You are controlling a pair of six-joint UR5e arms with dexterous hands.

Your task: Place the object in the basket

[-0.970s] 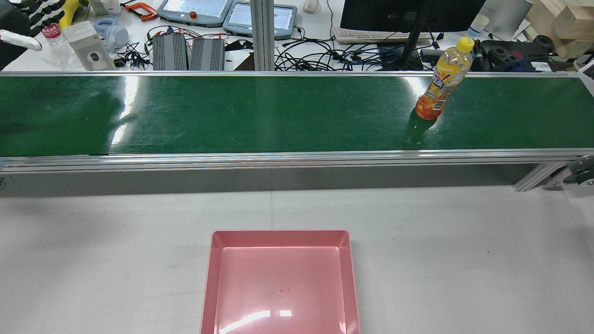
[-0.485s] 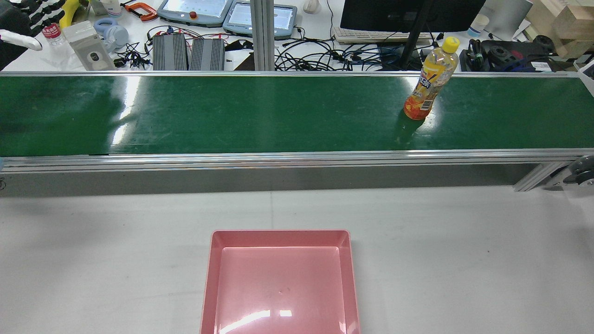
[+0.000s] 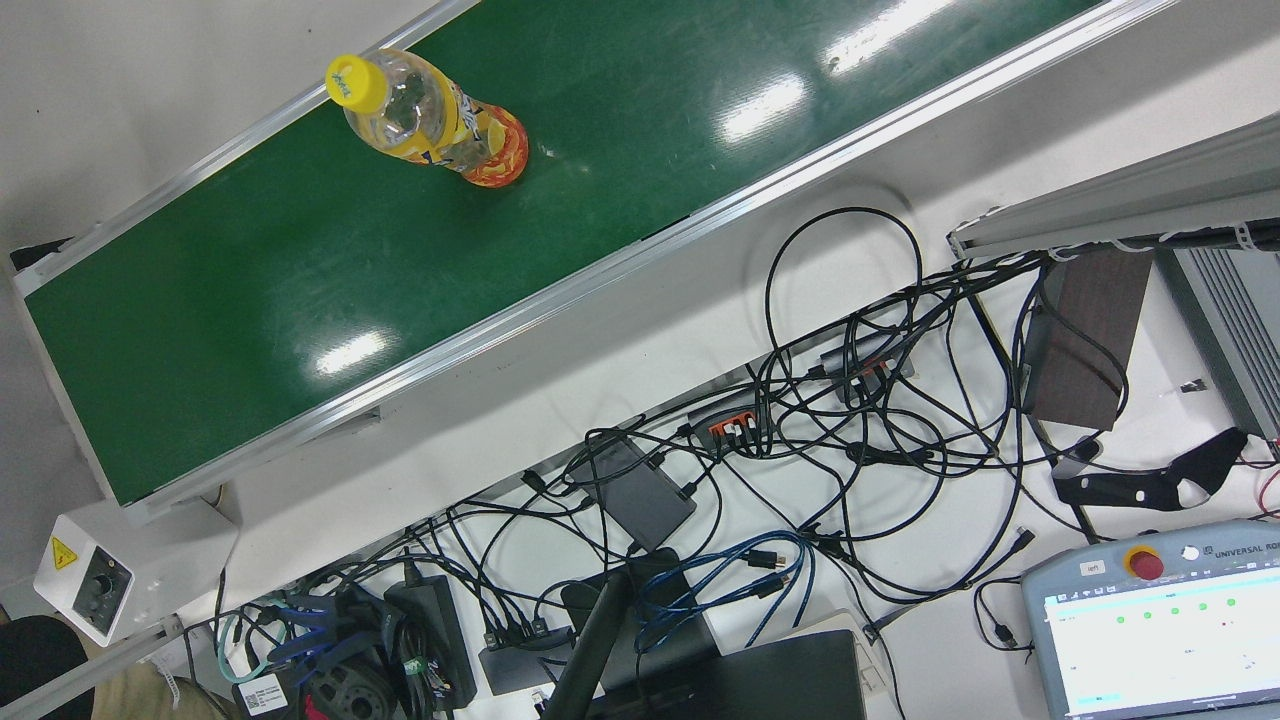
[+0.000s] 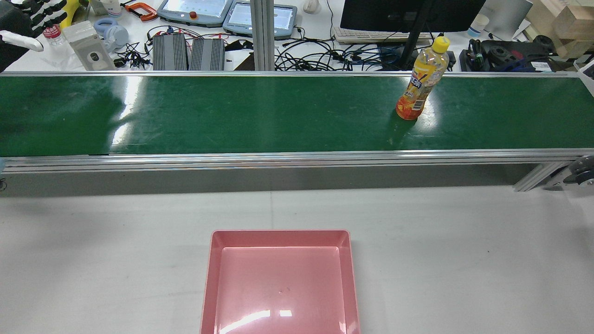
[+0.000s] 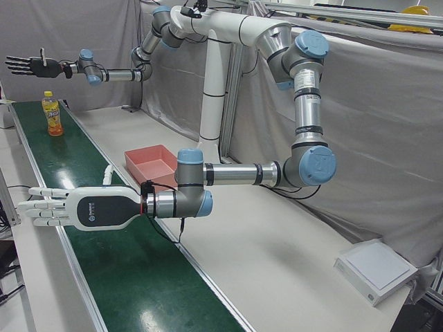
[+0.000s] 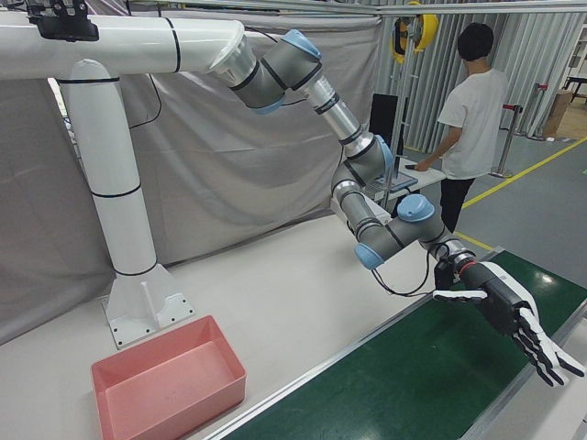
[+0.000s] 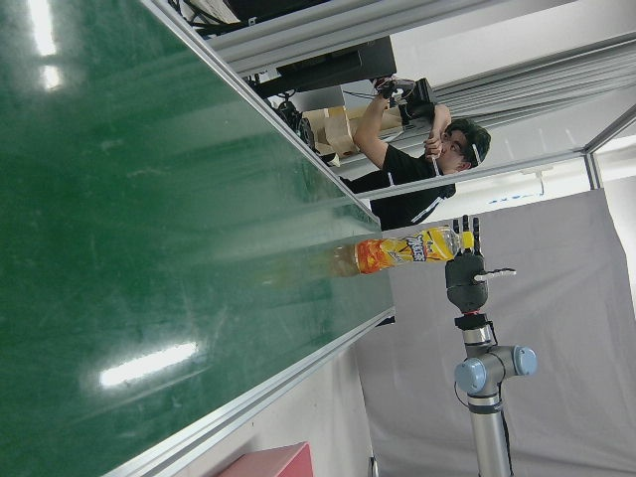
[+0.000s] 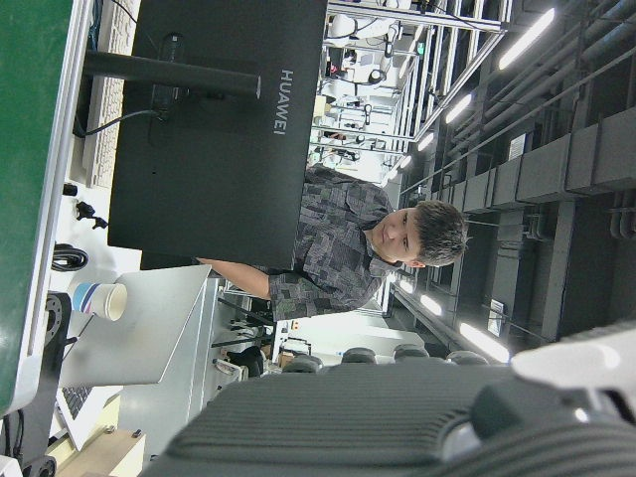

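An orange drink bottle (image 4: 420, 81) with a yellow cap stands upright on the green conveyor belt (image 4: 232, 111), toward its right end in the rear view; it also shows from above (image 3: 430, 120) and far off (image 5: 50, 114). The pink basket (image 4: 280, 236) sits empty on the white table in front of the belt. My left hand (image 5: 69, 207) hovers flat and open over the belt's other end, far from the bottle (image 7: 402, 253). My right hand (image 5: 31, 66) is open with fingers spread, raised just beyond the bottle; it shows close up (image 6: 509, 312).
Behind the belt lies a desk crowded with cables (image 3: 800, 420), teach pendants (image 4: 195, 11) and a monitor (image 4: 408, 14). A person (image 6: 468, 101) stands at that desk. The belt's aluminium rail (image 4: 278, 160) runs between belt and table.
The bottle has travelled leftward along the belt in the rear view, still upright. Nothing else has moved.
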